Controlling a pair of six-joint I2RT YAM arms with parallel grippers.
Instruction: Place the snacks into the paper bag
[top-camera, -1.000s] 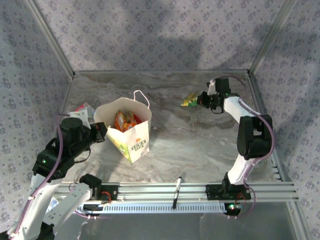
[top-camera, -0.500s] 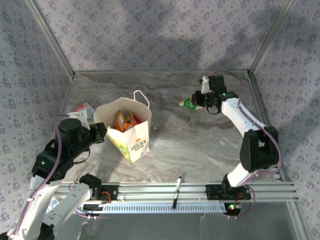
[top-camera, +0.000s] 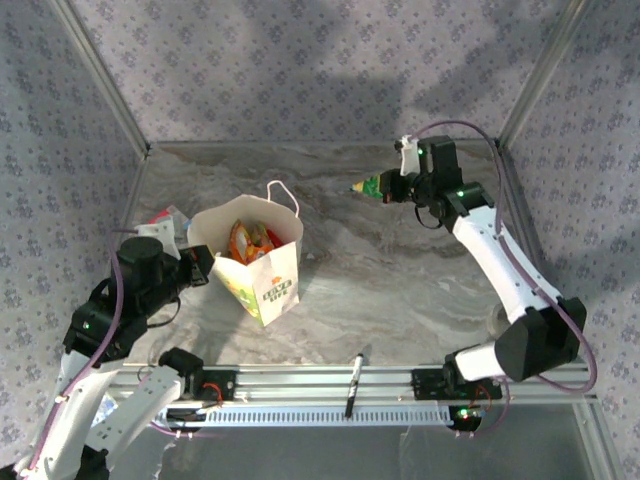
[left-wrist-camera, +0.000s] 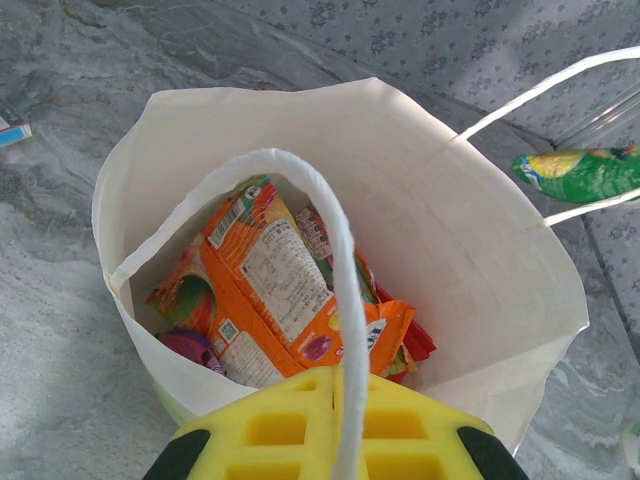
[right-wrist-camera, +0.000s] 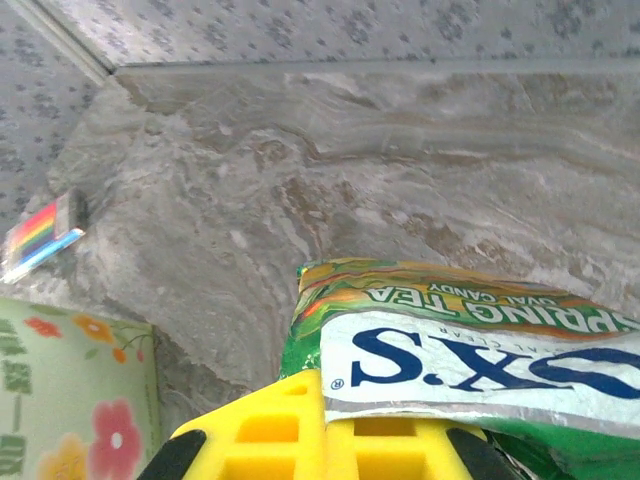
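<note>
1. Yellow-green glossy candy packet (top-camera: 367, 186) is sitting clamped in the right gripper (top-camera: 388, 189), sticking out left past the fingertips, over the far right of the grey marble tabletop (top-camera: 400, 285).
2. Cream-white paper gift bag (top-camera: 268, 285) is standing well apart to the left, with orange packets (left-wrist-camera: 280, 290) lying inside.
3. Left gripper (left-wrist-camera: 335, 410) is pinching the bag's paper rim.

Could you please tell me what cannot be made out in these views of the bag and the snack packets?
Left wrist view: how many packets are in the paper bag; they overlap, and its handle crosses them.
Right wrist view: the full brand name on the green packet; the right and bottom frame edges cut it off.
Top view: the print on the packets is too small to read.
</note>
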